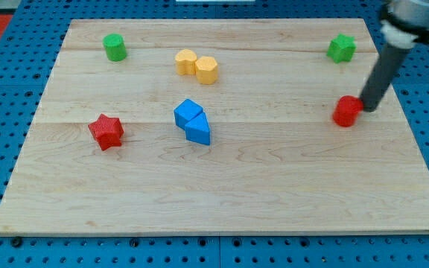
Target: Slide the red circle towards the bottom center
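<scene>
The red circle (345,112) sits on the wooden board (222,186) at the view's right, about mid-height. My rod comes down from the view's top right. My tip (366,109) rests just right of the red circle, touching or nearly touching its right side.
A red star (106,131) lies at the left. A blue cube (188,113) and a blue triangle (198,131) touch near the middle. Two yellow blocks (196,66) sit together at the top centre. A green cylinder (115,47) is top left, a green star (341,48) top right.
</scene>
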